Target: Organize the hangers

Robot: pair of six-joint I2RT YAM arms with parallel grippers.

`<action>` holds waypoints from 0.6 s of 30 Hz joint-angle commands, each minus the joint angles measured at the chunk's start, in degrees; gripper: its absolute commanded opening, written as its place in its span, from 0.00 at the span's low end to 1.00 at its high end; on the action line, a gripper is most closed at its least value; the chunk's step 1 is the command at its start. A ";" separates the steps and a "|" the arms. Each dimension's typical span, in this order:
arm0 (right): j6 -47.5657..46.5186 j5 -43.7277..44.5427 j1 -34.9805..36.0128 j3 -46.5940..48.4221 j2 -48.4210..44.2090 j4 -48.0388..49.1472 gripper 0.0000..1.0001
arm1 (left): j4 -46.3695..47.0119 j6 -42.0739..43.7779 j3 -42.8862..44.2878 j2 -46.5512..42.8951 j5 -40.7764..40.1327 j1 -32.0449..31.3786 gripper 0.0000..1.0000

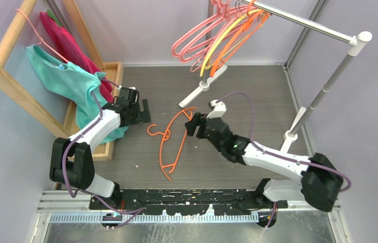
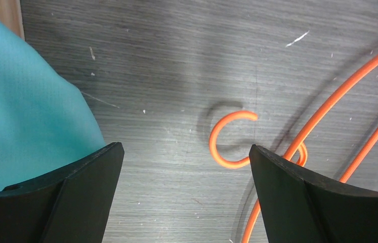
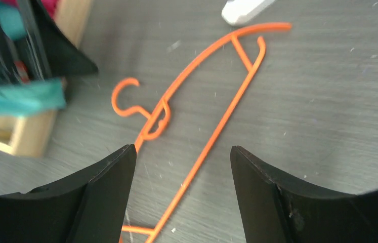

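Right fingers: spread wide and empty. We see the right gripper (image 3: 181,150) hovering over the orange hanger (image 3: 211,136), whose long bar runs between the tips.
Left fingers: likewise wide, with nothing held. The left gripper (image 2: 185,147) hangs above the hook (image 2: 212,142), beside the teal cloth (image 2: 19,116).
Hanger: flat on the table (image 1: 257,101), apart from both grippers and well short of the rail (image 1: 303,23) where the other hangers (image 1: 222,35) hang.
Step, as we judge it: picking up the loose hanger.
Technique: we would lower until the tips meet the surface, straddle one wire only, and close near the neck so the frame swings little.
Risk: a thin wire lying flat may slip out as the tips shut.
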 commanded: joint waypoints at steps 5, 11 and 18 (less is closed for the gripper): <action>-6.65 7.40 11.14 16.74 17.46 -3.46 0.73 | 1.80 -2.43 4.10 3.18 7.33 4.97 0.98; -3.49 6.01 13.25 24.61 28.37 -7.31 0.70 | 3.30 -1.96 2.53 2.76 8.36 4.99 0.98; 1.69 2.60 13.77 29.32 37.47 -12.09 0.69 | 4.51 -0.94 0.06 0.26 8.93 4.99 0.98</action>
